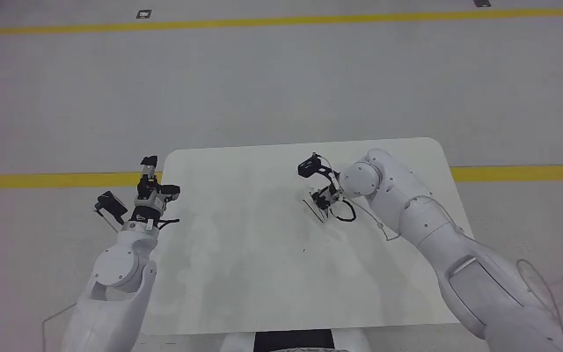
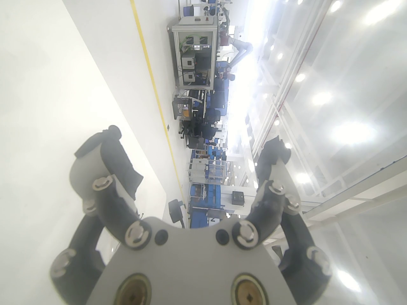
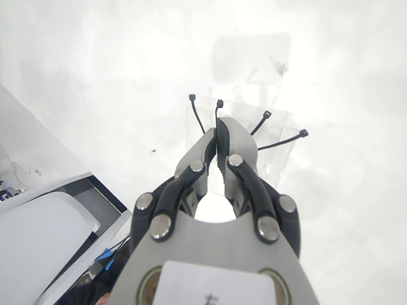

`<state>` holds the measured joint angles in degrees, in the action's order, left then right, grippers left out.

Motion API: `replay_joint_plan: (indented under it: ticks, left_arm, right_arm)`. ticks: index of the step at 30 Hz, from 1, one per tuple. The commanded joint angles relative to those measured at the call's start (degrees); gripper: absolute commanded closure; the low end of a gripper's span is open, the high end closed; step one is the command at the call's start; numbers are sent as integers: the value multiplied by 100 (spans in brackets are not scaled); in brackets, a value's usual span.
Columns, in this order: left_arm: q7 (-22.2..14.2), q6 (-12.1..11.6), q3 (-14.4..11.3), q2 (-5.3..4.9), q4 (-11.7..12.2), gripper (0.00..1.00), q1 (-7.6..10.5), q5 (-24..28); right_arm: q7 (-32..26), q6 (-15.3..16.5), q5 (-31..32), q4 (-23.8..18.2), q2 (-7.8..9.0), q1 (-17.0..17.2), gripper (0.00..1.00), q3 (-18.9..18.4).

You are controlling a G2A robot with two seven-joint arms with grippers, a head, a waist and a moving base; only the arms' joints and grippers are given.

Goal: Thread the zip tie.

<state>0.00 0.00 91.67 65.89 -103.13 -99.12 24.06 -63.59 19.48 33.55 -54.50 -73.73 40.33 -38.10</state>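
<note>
Several black zip ties stand in a clear plastic holder (image 3: 284,141) on the white table (image 1: 246,255). My right gripper (image 3: 217,138) is over the holder, shut on one zip tie (image 3: 218,105) whose head sticks out past the fingertips. Other ties fan out beside it, among them one zip tie (image 3: 197,112) and another zip tie (image 3: 284,141). In the top view the right gripper (image 1: 322,201) is near the table's middle, back half. My left gripper (image 2: 190,150) is open and holds nothing, at the table's left edge (image 1: 151,185), pointing away from the table.
The table's rounded edge (image 2: 95,74) runs past the left gripper. Yellow floor lines (image 1: 281,19) lie beyond the table. Small dark specks (image 3: 281,68) mark the tabletop near the holder.
</note>
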Motion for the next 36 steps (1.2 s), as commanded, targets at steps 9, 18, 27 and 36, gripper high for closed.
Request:
replay_joint_plan:
  ticks: [9, 18, 27, 36]
  left_arm:
    - [0, 0, 0, 0, 0, 0, 0, 0]
    - [0, 0, 0, 0, 0, 0, 0, 0]
    - [0, 0, 0, 0, 0, 0, 0, 0]
    - [0, 0, 0, 0, 0, 0, 0, 0]
  right_arm:
    - [-139, 0, -86, -1264, 484, 558, 100, -976]
    - [-139, 0, -1337, -2824, 1088, 1519, 100, -1976]
    - [-331, 0, -2735, -3396, 1478, 1765, 100, -2157]
    - [-331, 0, -2735, -3396, 1478, 1765, 100, -2157]
